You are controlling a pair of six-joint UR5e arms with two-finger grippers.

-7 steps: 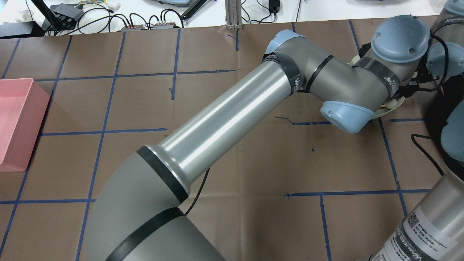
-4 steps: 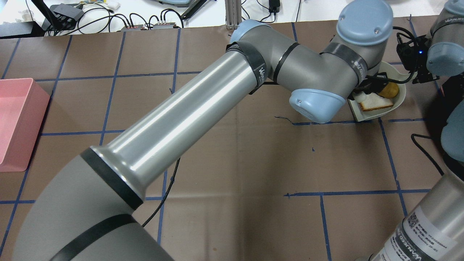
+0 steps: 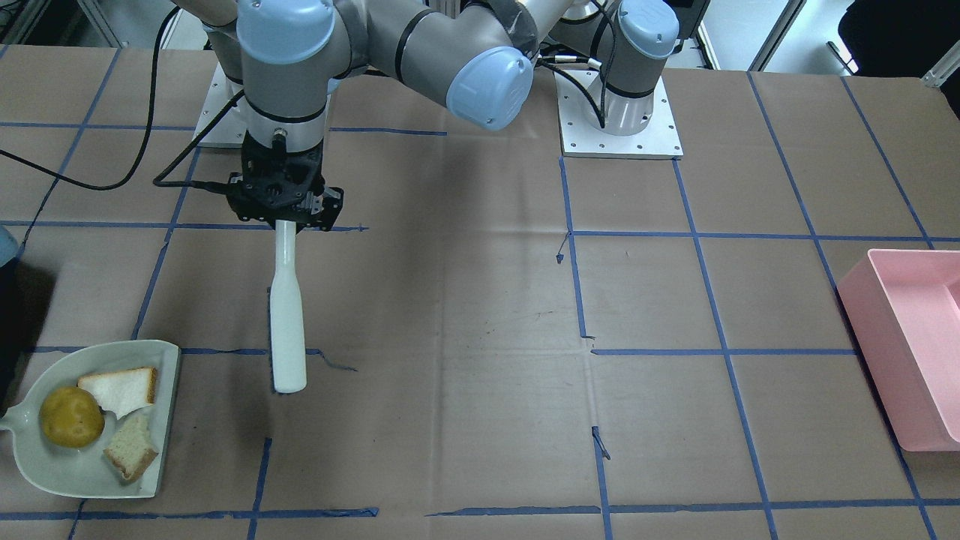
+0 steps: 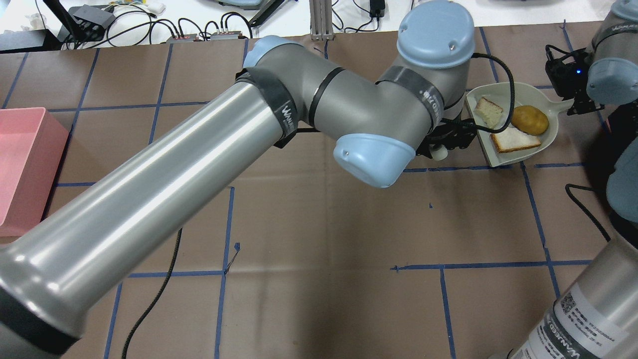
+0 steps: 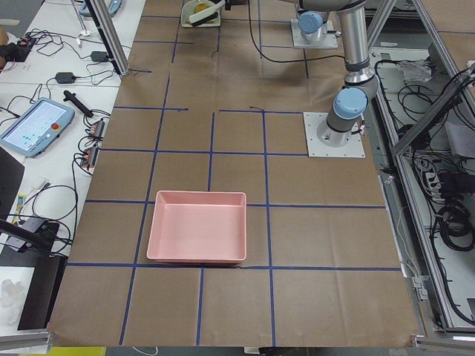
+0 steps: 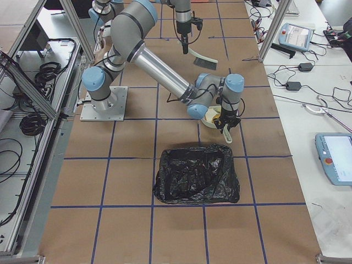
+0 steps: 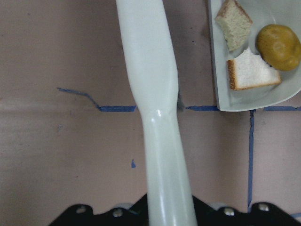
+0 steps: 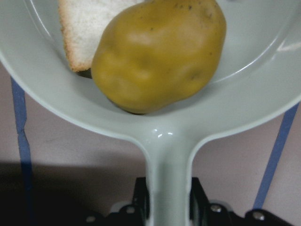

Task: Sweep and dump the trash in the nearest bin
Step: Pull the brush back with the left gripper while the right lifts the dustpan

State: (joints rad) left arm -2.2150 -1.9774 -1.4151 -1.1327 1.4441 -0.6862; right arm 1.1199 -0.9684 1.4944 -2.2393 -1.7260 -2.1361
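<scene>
The trash lies in a pale green dustpan: a yellow-brown potato and two pieces of white bread. In the overhead view the dustpan holds the potato and bread. My right gripper is shut on the dustpan's handle, with the potato close in front. My left gripper is shut on a white brush, which hangs beside the dustpan's open edge, apart from it. The left wrist view shows the brush and dustpan.
A bin lined with a black bag stands on the table close to the dustpan. A pink bin stands far off at the table's other end. Brown paper with blue tape lines covers the table. Cables trail near the arms.
My left arm has swung the brush leftward in the overhead view, away from the dustpan, uncovering it and all the trash. The dustpan and right gripper have stayed put.
</scene>
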